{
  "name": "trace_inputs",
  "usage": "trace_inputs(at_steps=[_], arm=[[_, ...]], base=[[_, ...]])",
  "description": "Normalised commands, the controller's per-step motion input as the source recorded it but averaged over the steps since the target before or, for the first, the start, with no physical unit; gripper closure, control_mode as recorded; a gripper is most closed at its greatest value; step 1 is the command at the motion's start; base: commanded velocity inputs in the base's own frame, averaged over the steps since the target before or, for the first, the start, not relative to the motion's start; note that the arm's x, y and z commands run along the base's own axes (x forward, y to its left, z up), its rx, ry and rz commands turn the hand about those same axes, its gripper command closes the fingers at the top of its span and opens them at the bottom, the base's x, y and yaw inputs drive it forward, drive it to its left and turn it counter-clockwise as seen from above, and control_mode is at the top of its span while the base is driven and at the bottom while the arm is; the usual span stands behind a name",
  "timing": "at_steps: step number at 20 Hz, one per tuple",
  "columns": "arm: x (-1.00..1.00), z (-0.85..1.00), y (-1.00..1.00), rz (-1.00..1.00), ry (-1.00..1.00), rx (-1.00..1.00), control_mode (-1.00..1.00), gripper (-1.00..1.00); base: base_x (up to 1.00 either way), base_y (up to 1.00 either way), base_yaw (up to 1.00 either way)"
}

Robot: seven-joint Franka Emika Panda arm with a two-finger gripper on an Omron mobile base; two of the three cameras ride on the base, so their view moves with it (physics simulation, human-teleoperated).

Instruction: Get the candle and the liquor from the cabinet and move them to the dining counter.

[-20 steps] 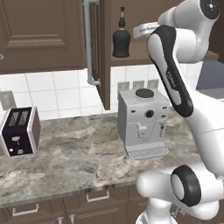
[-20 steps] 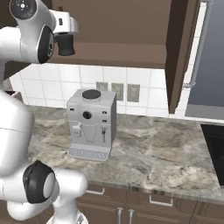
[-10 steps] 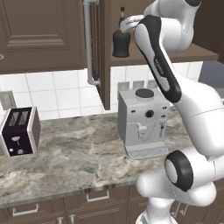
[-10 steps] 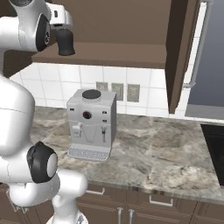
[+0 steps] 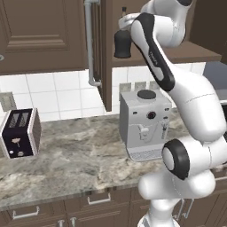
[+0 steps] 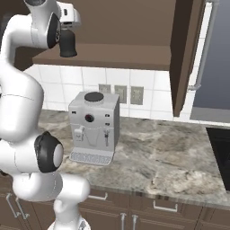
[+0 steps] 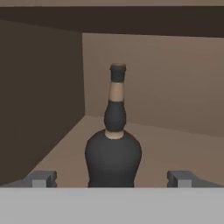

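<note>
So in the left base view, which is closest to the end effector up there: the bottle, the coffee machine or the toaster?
1. The liquor bottle, just behind the end effector, inside the cabinet.
2. The coffee machine, below it on the worktop.
3. The toaster, far left on the worktop.

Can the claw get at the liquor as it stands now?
Probably yes. In the hand view the liquor stands upright on the cabinet shelf, centred between the open claw's fingertips, with nothing between them. The candle isn't something I can make out here.
</note>
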Motion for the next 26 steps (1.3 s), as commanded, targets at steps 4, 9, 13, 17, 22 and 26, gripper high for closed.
trace_inputs(at_steps=[4,9,13,17,22,26], arm=[[0.41,0.00,0.00,0.00,-0.01,0.00,-1.00,-1.00],[0.28,0.00,0.01,0.00,0.00,0.00,-1.00,-1.00],[0.18,0.00,0.06,0.01,0.00,0.00,-1.00,-1.00],[0.15,0.00,0.06,0.01,0.00,0.00,-1.00,-1.00],[0.19,-0.01,0.07,0.01,0.00,0.00,-1.00,-1.00],[0.23,-0.06,0.07,0.01,0.00,0.00,-1.00,-1.00]], base=[[0.00,0.00,0.00],[0.00,0.00,0.00],[0.00,0.00,0.00],[0.00,0.00,0.00],[0.00,0.00,0.00],[0.00,0.00,0.00]])
